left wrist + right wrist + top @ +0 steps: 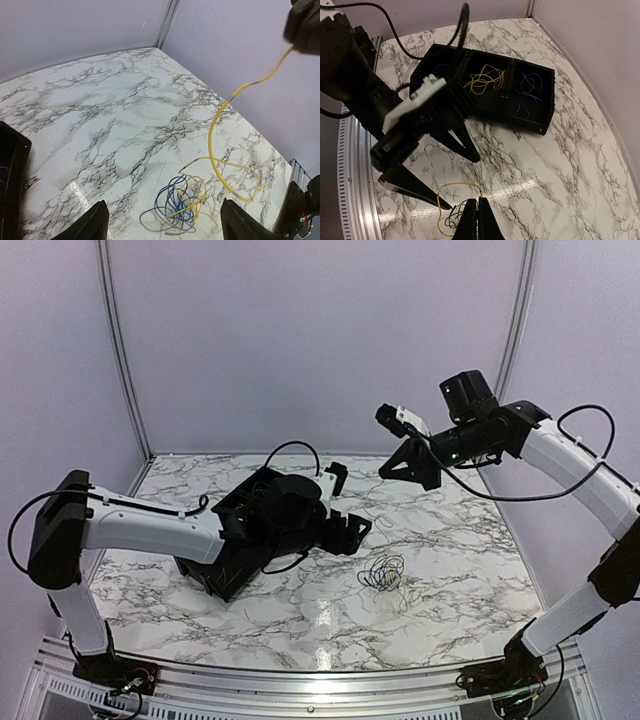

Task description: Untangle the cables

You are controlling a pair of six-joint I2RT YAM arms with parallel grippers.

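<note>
Top view: the tangle of cables (385,575) sits on the marble table (470,530), right of center, near the left gripper (346,504), which is spread wide and empty. The right gripper (384,472) hangs in the air behind it.

Left wrist: one yellow cable (215,135) climbs out of the tangle, arcing up and right into the right gripper's pinch.

Right wrist: its fingers (469,222) are squeezed together on that yellow strand. The black tray (546,107) beyond has yellow wires (482,80) and blue wires (530,85) in neighboring compartments.
</note>
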